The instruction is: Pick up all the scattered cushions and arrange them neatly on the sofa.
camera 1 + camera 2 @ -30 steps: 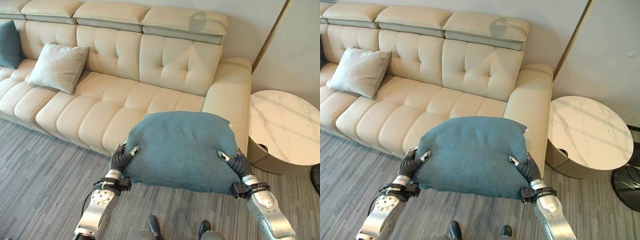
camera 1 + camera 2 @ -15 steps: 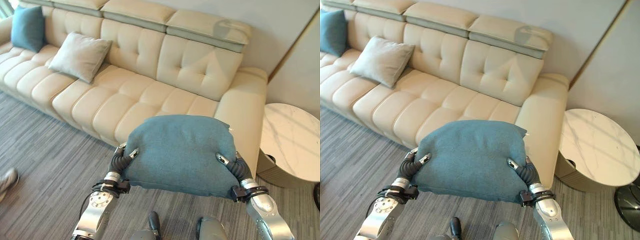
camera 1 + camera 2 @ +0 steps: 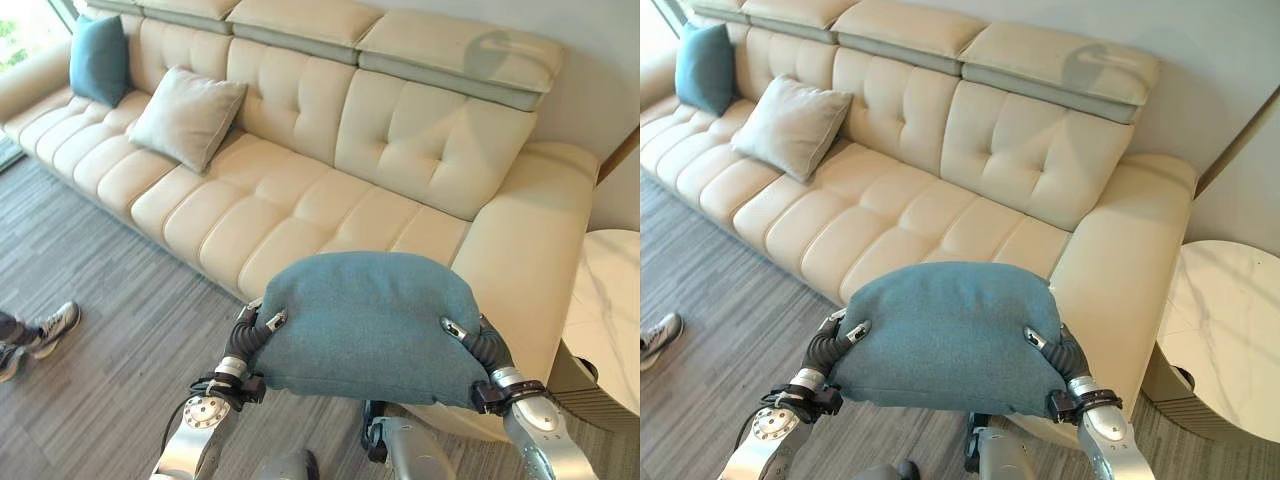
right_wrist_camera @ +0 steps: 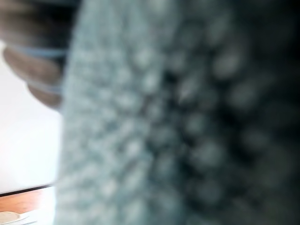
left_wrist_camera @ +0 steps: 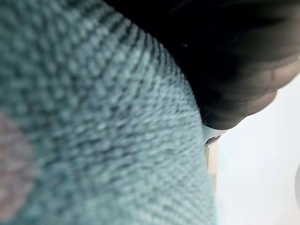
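While both arms reach forward from the lower edge of the head views, a teal cushion (image 3: 370, 325) is carried between the two hands, above the grey striped carpet (image 3: 110, 330) and just in front of the right end of the cream sofa (image 3: 300, 190).

Left hand (image 3: 252, 335): pressed against the cushion's left edge, with its dark ribbed cover alongside the fabric and the thumb hooked over the upper face. The remaining fingers lie under the cushion, so their curl cannot be told. The left wrist view looks straight onto the teal knitted weave (image 5: 93, 131).

Right hand (image 3: 1055, 350): set against the cushion's right edge in mirror fashion, thumb tip on top of the fabric, other fingers hidden beneath. The right wrist view shows the same weave at very close range.

Cushion: held roughly level and clear of both seat and floor, its far edge rounded and its near edge sagging slightly between the wrists.

Sofa: tufted back, ribbed seat sections, padded headrests. A beige cushion (image 3: 187, 117) leans against the backrest toward the left; a second teal cushion (image 3: 98, 58) stands upright at the far left corner, well apart from the carried one.

Surroundings: a round marble-topped side table (image 3: 1225, 335) stands just beside the sofa's right armrest. A person's shoes (image 3: 40, 335) rest on the carpet at the left edge.
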Controlling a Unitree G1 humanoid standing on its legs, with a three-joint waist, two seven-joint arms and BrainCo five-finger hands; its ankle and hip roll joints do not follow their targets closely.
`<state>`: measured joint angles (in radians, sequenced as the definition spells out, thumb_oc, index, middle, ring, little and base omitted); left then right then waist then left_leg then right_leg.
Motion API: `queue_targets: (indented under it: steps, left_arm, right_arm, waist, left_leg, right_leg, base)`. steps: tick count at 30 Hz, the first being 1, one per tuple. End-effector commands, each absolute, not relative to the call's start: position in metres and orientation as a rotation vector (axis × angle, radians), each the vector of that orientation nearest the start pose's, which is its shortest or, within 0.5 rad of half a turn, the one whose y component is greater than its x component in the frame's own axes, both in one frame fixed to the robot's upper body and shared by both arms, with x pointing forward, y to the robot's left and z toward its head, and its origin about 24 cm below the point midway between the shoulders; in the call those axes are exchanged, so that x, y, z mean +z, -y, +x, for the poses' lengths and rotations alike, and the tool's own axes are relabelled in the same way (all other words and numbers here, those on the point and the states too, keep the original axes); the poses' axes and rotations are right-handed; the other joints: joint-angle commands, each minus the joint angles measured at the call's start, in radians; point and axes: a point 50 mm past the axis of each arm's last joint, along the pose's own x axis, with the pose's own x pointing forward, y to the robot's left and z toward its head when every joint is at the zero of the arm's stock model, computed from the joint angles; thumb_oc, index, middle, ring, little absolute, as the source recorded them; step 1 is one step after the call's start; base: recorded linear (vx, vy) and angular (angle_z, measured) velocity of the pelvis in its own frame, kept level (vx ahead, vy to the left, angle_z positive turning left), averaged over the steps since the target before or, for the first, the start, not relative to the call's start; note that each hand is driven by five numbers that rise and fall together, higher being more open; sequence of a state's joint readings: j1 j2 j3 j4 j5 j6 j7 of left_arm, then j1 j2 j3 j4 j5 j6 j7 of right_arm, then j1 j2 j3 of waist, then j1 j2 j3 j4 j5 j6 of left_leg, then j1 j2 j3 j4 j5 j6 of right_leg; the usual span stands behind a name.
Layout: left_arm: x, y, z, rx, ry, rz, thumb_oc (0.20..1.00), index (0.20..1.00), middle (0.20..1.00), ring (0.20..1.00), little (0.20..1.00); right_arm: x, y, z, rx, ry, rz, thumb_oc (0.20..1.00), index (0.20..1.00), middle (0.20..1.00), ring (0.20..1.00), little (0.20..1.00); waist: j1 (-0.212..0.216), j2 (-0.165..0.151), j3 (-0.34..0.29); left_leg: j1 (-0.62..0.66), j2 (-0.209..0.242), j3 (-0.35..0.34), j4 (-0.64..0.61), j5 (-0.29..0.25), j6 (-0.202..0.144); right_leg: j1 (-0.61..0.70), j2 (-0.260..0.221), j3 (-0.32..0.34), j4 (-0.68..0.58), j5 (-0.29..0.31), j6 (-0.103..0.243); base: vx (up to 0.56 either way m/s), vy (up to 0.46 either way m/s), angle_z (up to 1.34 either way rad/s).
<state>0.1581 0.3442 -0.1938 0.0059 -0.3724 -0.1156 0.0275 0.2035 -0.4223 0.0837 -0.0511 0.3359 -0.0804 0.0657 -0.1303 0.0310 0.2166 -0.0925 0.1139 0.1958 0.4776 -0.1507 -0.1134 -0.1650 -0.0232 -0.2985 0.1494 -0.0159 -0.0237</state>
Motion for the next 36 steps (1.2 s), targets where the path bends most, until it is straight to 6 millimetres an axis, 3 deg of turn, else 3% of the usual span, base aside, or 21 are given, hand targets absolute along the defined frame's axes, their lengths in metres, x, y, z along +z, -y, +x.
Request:
queue_targets:
  steps: [1,2,4,5,6,7,8,9,12,18,22,23,25,26,27,28,29,30,31,34,36]
  left_arm:
    - [0.064,-0.17,0.235,-0.18,0.165,-0.059,0.2,0.2,0.2,0.2,0.2]
    - [0.065,-0.17,0.235,-0.181,0.168,-0.055,0.2,0.2,0.2,0.2,0.2]
    - [0.065,-0.171,0.235,-0.174,0.168,-0.047,0.2,0.2,0.2,0.2,0.2]
    - [0.066,-0.175,0.233,-0.144,0.174,-0.041,0.2,0.2,0.2,0.2,0.2]
    - [0.067,-0.175,0.233,-0.137,0.179,-0.046,0.2,0.2,0.2,0.2,0.2]
    - [0.067,-0.175,0.233,-0.138,0.18,-0.046,0.2,0.2,0.2,0.2,0.2]
    - [0.069,-0.174,0.233,-0.122,0.193,-0.062,0.2,0.2,0.2,0.2,0.2]
    - [0.069,-0.173,0.234,-0.121,0.196,-0.065,0.2,0.2,0.2,0.2,0.2]
    - [0.069,-0.171,0.234,-0.134,0.196,-0.071,0.2,0.2,0.2,0.2,0.2]
    - [0.07,-0.178,0.236,-0.134,0.191,-0.02,0.2,0.2,0.2,0.2,0.2]
    - [0.077,-0.193,0.24,-0.071,0.217,0.036,0.2,0.2,0.2,0.2,0.2]
    - [0.076,-0.197,0.238,-0.046,0.214,0.044,0.2,0.2,0.2,0.2,0.2]
    - [0.075,-0.199,0.238,-0.031,0.214,0.042,0.2,0.2,0.2,0.2,0.2]
    - [0.076,-0.205,0.24,0.004,0.224,0.049,0.2,0.2,0.2,0.2,0.2]
    - [0.077,-0.206,0.24,0.014,0.231,0.051,0.2,0.2,0.2,0.2,0.2]
    - [0.077,-0.206,0.241,0.014,0.231,0.051,0.2,0.2,0.2,0.2,0.2]
    - [0.077,-0.203,0.244,0.019,0.237,0.057,0.2,0.2,0.2,0.2,0.2]
    - [0.081,-0.204,0.246,0.034,0.253,0.046,0.2,0.2,0.2,0.2,0.2]
    - [0.09,-0.207,0.251,0.066,0.301,0.068,0.2,0.2,0.2,0.2,0.2]
    - [0.102,-0.202,0.261,0.074,0.362,0.073,0.2,0.2,0.2,0.2,0.2]
    - [0.133,-0.197,0.277,0.105,0.501,0.097,0.2,0.2,0.2,0.2,0.2]
  right_arm:
    - [0.081,0.201,0.228,0.147,0.207,-0.031,0.2,0.2,0.2,0.2,0.2]
    - [0.081,0.202,0.228,0.142,0.205,-0.033,0.2,0.2,0.2,0.2,0.2]
    - [0.079,0.203,0.228,0.128,0.197,-0.04,0.2,0.2,0.2,0.2,0.2]
    - [0.076,0.203,0.227,0.125,0.184,-0.056,0.2,0.2,0.2,0.2,0.2]
    - [0.075,0.203,0.228,0.125,0.18,-0.069,0.2,0.2,0.2,0.2,0.2]
    - [0.075,0.203,0.228,0.124,0.181,-0.069,0.2,0.2,0.2,0.2,0.2]
    - [0.073,0.203,0.228,0.125,0.168,-0.09,0.2,0.2,0.2,0.2,0.2]
    - [0.072,0.203,0.228,0.126,0.161,-0.104,0.2,0.2,0.2,0.2,0.2]
    - [0.069,0.204,0.228,0.134,0.149,-0.134,0.2,0.2,0.2,0.2,0.2]
    - [0.069,0.197,0.234,0.14,0.146,-0.151,0.2,0.2,0.2,0.2,0.2]
    - [0.081,0.174,0.248,0.184,0.223,-0.093,0.2,0.2,0.2,0.2,0.2]
    - [0.083,0.168,0.251,0.194,0.237,-0.066,0.2,0.2,0.2,0.2,0.2]
    - [0.085,0.166,0.253,0.199,0.249,-0.06,0.2,0.2,0.2,0.2,0.2]
    - [0.089,0.162,0.257,0.199,0.273,-0.036,0.2,0.2,0.2,0.2,0.2]
    - [0.093,0.16,0.258,0.198,0.294,-0.033,0.2,0.2,0.2,0.2,0.2]
    - [0.093,0.16,0.258,0.198,0.294,-0.033,0.2,0.2,0.2,0.2,0.2]
    - [0.095,0.162,0.26,0.178,0.306,-0.041,0.2,0.2,0.2,0.2,0.2]
    - [0.1,0.157,0.263,0.189,0.328,-0.047,0.2,0.2,0.2,0.2,0.2]
    - [0.114,0.147,0.27,0.205,0.394,-0.062,0.2,0.2,0.2,0.2,0.2]
    - [0.133,0.135,0.278,0.219,0.479,-0.071,0.2,0.2,0.2,0.2,0.2]
    - [0.173,0.111,0.289,0.245,0.645,-0.074,0.2,0.2,0.2,0.2,0.2]
  waist:
    - [-0.018,-0.051,-0.049]
    - [-0.013,-0.058,-0.045]
    - [-0.004,-0.068,-0.042]
    - [0.022,-0.064,-0.035]
    - [0.031,-0.062,-0.032]
    - [0.03,-0.062,-0.033]
    - [0.037,-0.059,-0.039]
    - [0.039,-0.057,-0.041]
    - [0.035,-0.041,-0.053]
    - [0.039,-0.048,-0.075]
    - [0.068,-0.047,-0.05]
    - [0.071,-0.047,-0.048]
    - [0.07,-0.046,-0.043]
    - [0.087,-0.05,-0.043]
    - [0.089,-0.05,-0.043]
    - [0.087,-0.05,-0.043]
    - [0.076,-0.043,-0.048]
    - [0.082,-0.037,-0.046]
    - [0.11,-0.029,-0.042]
    - [0.112,-0.012,-0.059]
    - [0.126,0.006,-0.053]
  left_leg:
    - [0.062,-0.056,0.066,-0.146,0.015,0.046]
    - [0.035,-0.055,0.058,-0.175,0.013,0.048]
    - [-0.013,-0.041,0.028,-0.251,0.067,0.036]
    - [-0.049,-0.03,-0.075,-0.347,0.146,0.014]
    - [-0.055,-0.024,-0.129,-0.369,0.165,0.004]
    - [-0.056,-0.024,-0.129,-0.373,0.169,0.004]
    - [-0.073,-0.003,-0.198,-0.411,0.206,-0.018]
    - [-0.073,0.002,-0.212,-0.415,0.211,-0.023]
    - [-0.02,0.021,-0.18,-0.464,0.199,-0.026]
    - [0.042,-0.029,-0.077,-0.456,0.149,0.037]
    - [0.061,-0.041,0.006,-0.465,0.126,0.069]
    - [0.079,-0.062,0.015,-0.485,0.126,0.076]
    - [0.084,-0.075,0.015,-0.489,0.124,0.079]
    - [0.079,-0.099,0.02,-0.495,0.121,0.082]
    - [0.072,-0.105,0.02,-0.495,0.122,0.081]
    - [0.071,-0.106,0.019,-0.495,0.122,0.081]
    - [0.06,-0.11,0.012,-0.513,0.127,0.083]
    - [0.049,-0.114,0.005,-0.517,0.129,0.085]
    - [0.031,-0.118,0.016,-0.521,0.13,0.086]
    - [-0.008,-0.124,0.005,-0.545,0.155,0.084]
    - [-0.045,-0.122,-0.008,-0.565,0.175,0.082]
  right_leg:
    - [0.105,-0.054,0.051,-0.121,-0.007,0.1]
    - [0.119,-0.058,0.069,-0.128,-0.012,0.104]
    - [0.147,-0.059,0.105,-0.141,-0.017,0.108]
    - [0.172,-0.045,0.171,-0.137,-0.032,0.109]
    - [0.181,-0.038,0.201,-0.128,-0.044,0.107]
    - [0.178,-0.038,0.201,-0.128,-0.042,0.106]
    - [0.191,-0.038,0.26,-0.114,-0.056,0.108]
    - [0.195,-0.041,0.28,-0.106,-0.064,0.111]
    - [0.201,-0.041,0.31,-0.095,-0.079,0.123]
    - [0.179,-0.119,0.376,-0.063,-0.038,0.189]
    - [0.073,-0.14,0.291,0.051,-0.006,0.201]
    - [0.038,-0.094,0.257,0.036,-0.007,0.189]
    - [0.022,-0.067,0.241,0.015,-0.006,0.177]
    - [0.038,-0.065,0.176,-0.061,-0.011,0.157]
    - [0.046,-0.073,0.16,-0.085,-0.005,0.154]
    - [0.047,-0.073,0.158,-0.087,-0.003,0.154]
    - [0.037,-0.043,0.208,-0.085,-0.012,0.139]
    - [0.02,-0.039,0.229,-0.088,-0.004,0.143]
    - [0.011,-0.057,0.19,-0.098,0.01,0.15]
    - [-0.016,-0.057,0.177,-0.122,0.02,0.14]
    - [-0.046,-0.052,0.171,-0.147,0.033,0.14]
  base:
    - [0.18,0.049,-0.46]
    - [0.35,0.098,-0.39]
    - [0.29,0.11,-0.66]
    - [0.29,0.139,-0.89]
    - [0.29,0.139,-0.77]
    - [0.3,0.188,-1.22]
    - [0.3,0.218,-1.61]
    - [0.3,0.218,-1.77]
    - [0.24,0.256,-0.98]
    - [0.18,0.329,-0.66]
    - [-0.01,0.216,-0.8]
    - [0.03,0.161,-0.76]
    - [0.06,0.118,-0.21]
    - [0.06,0.111,0.02]
    - [0.03,0.066,0.11]
    - [-0.02,0.003,0.15]
    - [-0.04,0.008,0.16]
    - [-0.07,0.028,0.39]
    - [-0.06,0.035,0.38]
    - [-0.02,0.01,-0.03]
    - [-0.05,-0.006,0.29]
